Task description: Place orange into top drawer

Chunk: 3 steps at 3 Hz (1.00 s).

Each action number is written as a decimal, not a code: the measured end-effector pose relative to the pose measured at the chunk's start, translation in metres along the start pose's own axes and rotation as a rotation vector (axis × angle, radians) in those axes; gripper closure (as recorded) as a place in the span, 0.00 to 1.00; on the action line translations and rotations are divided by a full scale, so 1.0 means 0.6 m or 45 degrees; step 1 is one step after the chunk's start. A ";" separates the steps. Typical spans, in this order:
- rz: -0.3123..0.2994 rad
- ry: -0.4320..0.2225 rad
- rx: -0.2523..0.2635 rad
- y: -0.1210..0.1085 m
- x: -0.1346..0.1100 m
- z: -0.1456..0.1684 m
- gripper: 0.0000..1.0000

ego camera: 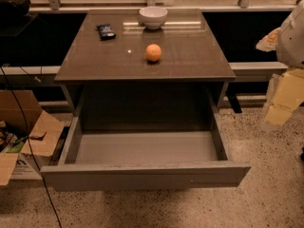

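Observation:
The orange point(153, 52) sits on the brown cabinet top point(190, 56), near the middle and in front of the white bowl point(153, 17). The top drawer point(142, 175) is pulled wide open below it. Its grey inner floor is bare and its flat front panel faces me. My gripper point(279, 109) hangs at the far right edge of the view, beside the cabinet and above the floor. It is well to the right of the orange and holds nothing that I can see.
A small dark packet point(106, 31) lies at the back left of the cabinet top. An open cardboard box point(23, 127) stands on the floor to the left, with a black cable point(28, 146) running past it. A window ledge runs behind the cabinet.

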State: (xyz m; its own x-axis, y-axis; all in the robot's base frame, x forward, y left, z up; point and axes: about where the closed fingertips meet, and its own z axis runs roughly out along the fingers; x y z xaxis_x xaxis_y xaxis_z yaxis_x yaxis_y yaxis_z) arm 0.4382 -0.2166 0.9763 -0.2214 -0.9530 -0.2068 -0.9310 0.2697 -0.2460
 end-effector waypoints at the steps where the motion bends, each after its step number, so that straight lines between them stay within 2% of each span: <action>1: 0.000 -0.001 0.000 0.000 0.000 0.000 0.00; 2: 0.019 -0.074 -0.005 -0.005 -0.018 0.007 0.00; 3: -0.022 -0.170 -0.037 -0.016 -0.075 0.036 0.00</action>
State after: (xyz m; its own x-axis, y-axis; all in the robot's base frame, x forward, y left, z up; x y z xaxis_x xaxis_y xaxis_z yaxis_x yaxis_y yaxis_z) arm 0.4634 -0.1734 0.9672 -0.1664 -0.9300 -0.3278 -0.9429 0.2473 -0.2231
